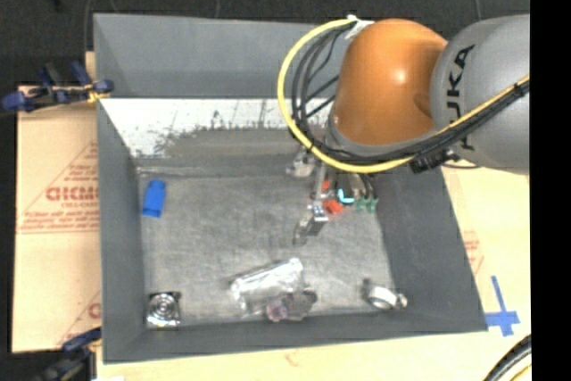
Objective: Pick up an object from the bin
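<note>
Bin floor (223, 219) lies mostly bare through the centre and left-centre of the frame, so there is wide room to pass. Blue block (153, 198) sits near the left wall. Round metal piece (164, 309) fills the lower-left corner, and metal ring (384, 297) sits near the lower-right. Crumpled clear packet (266, 279), with dark purplish lump (291, 306) touching it, blocks the lower middle. Arm's orange cover (388, 85) and cables overhang the upper right.

bin (120, 192) far right corner behind arm (482, 94), clear packet (266, 281) contents unclear
</note>
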